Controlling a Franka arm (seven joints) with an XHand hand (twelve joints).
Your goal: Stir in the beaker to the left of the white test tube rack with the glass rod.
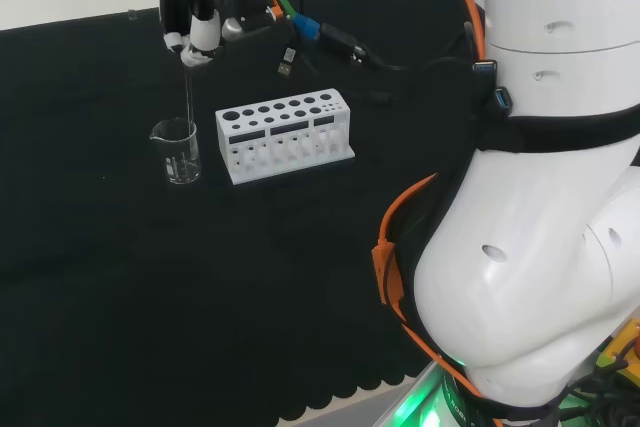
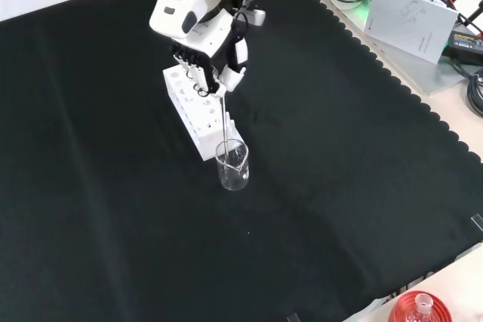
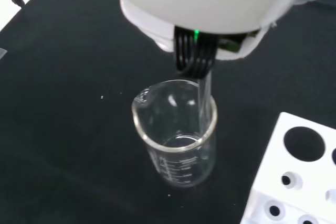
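Directly beneath the black and white robot hand (image 1: 200,22), a small clear glass beaker (image 1: 177,151) stands upright on the black cloth-covered surface (image 1: 120,277). Its fingers are curled round the top of a thin clear glass rod (image 1: 189,97), which hangs straight down into the beaker. Just beside the beaker sits a white plastic test tube rack (image 1: 285,135).

Clear glass beaker (image 1: 177,152) upright on the black cloth, spout pointing left in the head view, just left of the white test tube rack (image 1: 284,134). Thin glass rod (image 1: 189,97) near-vertical, lower end inside beaker, against its wall.
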